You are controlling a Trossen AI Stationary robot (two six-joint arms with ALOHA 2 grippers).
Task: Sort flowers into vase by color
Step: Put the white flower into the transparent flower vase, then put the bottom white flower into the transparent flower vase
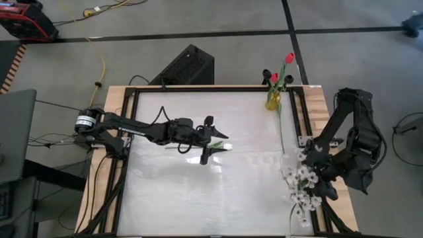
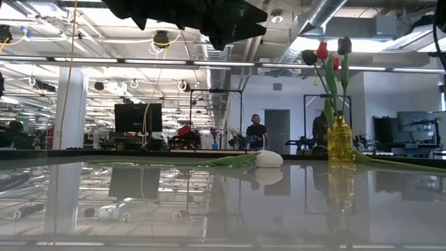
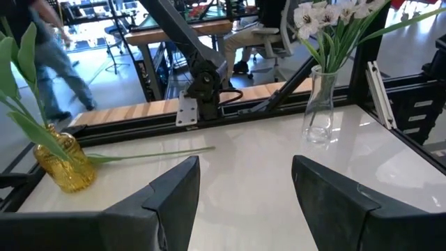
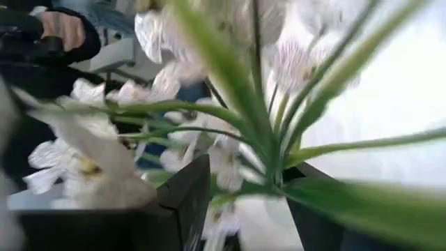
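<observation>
High view: left gripper [image 1: 210, 140] hovers at centre-left of the white table [image 1: 198, 198], fingers spread, nothing between them. The left wrist view confirms it: wide gap, bare tabletop behind.

White tulip [image 1: 215, 147] lies flat directly under that gripper, stem running roughly left–right in the frame, slightly tilted. In the low view its white bud [image 2: 268, 159] rests on the table at frame centre, stem and leaves trailing off to the left. So the head points toward the right of the frame, toward the vases. Judgement: the left arm is much the nearer; the fingers need to close across the stem, so straight down is the way in.

Yellow vase [image 1: 273, 100], upper right of the high view, holds red and dark tulips [image 1: 289, 58]. A loose stem [image 1: 281, 129] lies below it, running top to bottom.

Right gripper [image 1: 310, 173] sits at the right edge among white flowers [image 1: 301, 188] in the clear vase [image 3: 319, 115]. In its wrist view the fingers straddle green stems; whether they pinch is not clear.
</observation>
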